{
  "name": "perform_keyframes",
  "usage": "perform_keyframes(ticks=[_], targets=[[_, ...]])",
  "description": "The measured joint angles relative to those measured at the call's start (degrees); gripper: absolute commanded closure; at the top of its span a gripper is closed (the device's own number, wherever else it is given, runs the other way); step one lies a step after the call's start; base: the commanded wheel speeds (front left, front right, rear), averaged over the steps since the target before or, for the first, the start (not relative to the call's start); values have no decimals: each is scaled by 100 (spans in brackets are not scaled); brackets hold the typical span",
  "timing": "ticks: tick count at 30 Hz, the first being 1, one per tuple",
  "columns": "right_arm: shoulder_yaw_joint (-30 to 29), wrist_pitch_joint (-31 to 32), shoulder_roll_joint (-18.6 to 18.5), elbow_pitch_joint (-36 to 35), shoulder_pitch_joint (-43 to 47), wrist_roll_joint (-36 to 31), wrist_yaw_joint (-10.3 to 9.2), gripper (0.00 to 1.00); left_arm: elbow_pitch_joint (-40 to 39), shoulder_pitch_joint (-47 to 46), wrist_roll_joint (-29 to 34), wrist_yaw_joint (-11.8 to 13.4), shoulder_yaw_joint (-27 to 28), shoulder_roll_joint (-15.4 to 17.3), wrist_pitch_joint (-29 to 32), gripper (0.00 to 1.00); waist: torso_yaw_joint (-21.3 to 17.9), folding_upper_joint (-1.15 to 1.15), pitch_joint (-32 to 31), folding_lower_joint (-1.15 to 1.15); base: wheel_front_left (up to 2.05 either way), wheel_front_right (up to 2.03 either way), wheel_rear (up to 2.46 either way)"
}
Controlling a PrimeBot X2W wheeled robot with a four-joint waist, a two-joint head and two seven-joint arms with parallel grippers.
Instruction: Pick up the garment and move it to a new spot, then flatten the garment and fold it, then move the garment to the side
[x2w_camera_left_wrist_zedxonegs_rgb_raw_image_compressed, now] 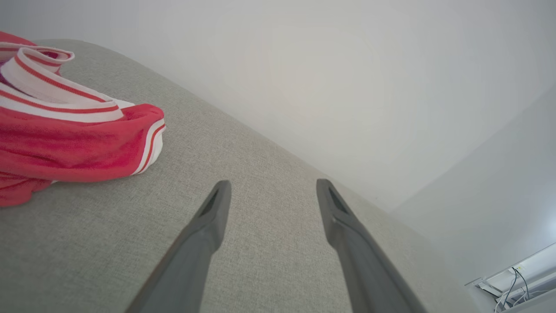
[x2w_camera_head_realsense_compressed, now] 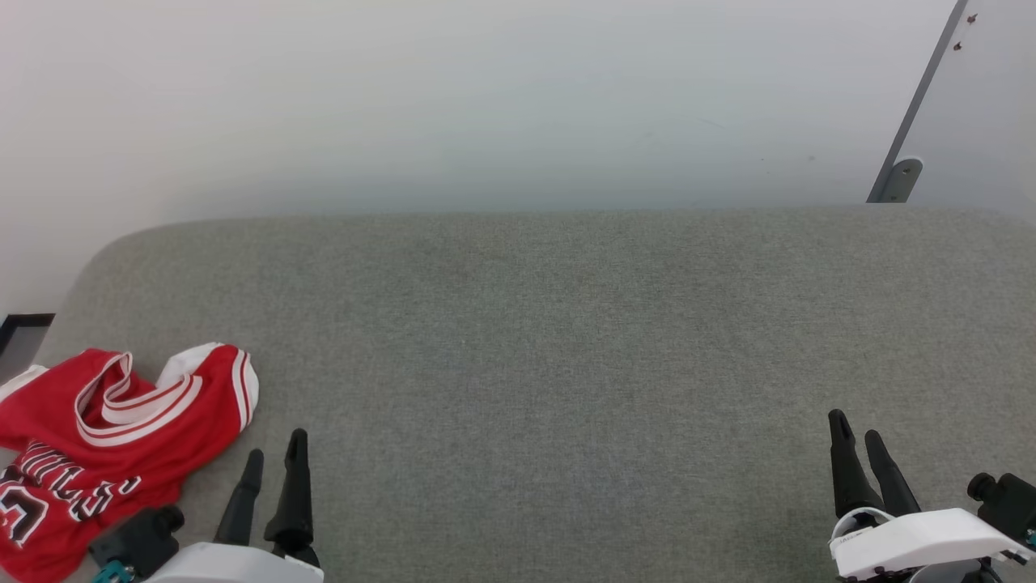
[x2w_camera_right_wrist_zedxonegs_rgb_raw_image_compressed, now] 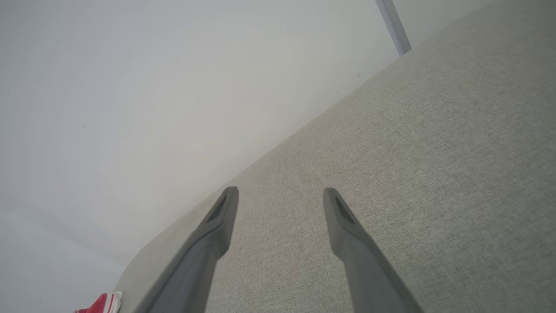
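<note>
The garment (x2w_camera_head_realsense_compressed: pixel 105 437), a red jersey with white-and-red striped trim and black lettering, lies crumpled at the near left of the grey fabric surface (x2w_camera_head_realsense_compressed: pixel 550 340). Just to its right, my left gripper (x2w_camera_head_realsense_compressed: pixel 277 447) hovers open and holds nothing. In the left wrist view the garment (x2w_camera_left_wrist_zedxonegs_rgb_raw_image_compressed: pixel 65 139) is bunched at the upper left, apart from my open left gripper (x2w_camera_left_wrist_zedxonegs_rgb_raw_image_compressed: pixel 270 187). At the near right my right gripper (x2w_camera_head_realsense_compressed: pixel 858 427) is open and empty, far from the jersey. The right wrist view shows my right gripper (x2w_camera_right_wrist_zedxonegs_rgb_raw_image_compressed: pixel 280 193) over bare fabric, with a red scrap of the garment (x2w_camera_right_wrist_zedxonegs_rgb_raw_image_compressed: pixel 102 304) at the bottom left.
A pale wall (x2w_camera_head_realsense_compressed: pixel 486 97) rises behind the grey surface. A grey metal strip with a bracket (x2w_camera_head_realsense_compressed: pixel 898 174) leans at the back right. The surface's left end is rounded, with a dark edge (x2w_camera_head_realsense_compressed: pixel 20 324) beyond it. White cabling (x2w_camera_left_wrist_zedxonegs_rgb_raw_image_compressed: pixel 512 287) lies low at the right.
</note>
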Motion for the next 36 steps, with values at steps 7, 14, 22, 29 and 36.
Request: perform_keyframes(ticks=[7,14,22,29,36], targets=[[-2,-111,5,37,-9,-534,0,0,-36,23,513,-65,40,1,-114,0,-13,0,-16,0,0,0,0],[3,-210,8,69,-23,-946,1,0,-82,73,957,-107,65,10,-211,0,-26,0,-36,-1,0,0,0],[40,-316,11,82,-46,-1351,1,0,-134,92,1404,-135,86,18,-323,0,-39,0,-57,-1,0,0,0],[97,-403,12,89,-47,-1658,1,0,-183,121,1735,-140,94,35,-413,0,-52,0,-78,-1,0,0,0],[133,-490,14,83,-48,-1964,1,0,-252,180,2016,-158,66,53,-494,0,-62,0,-98,0,0,0,0]])
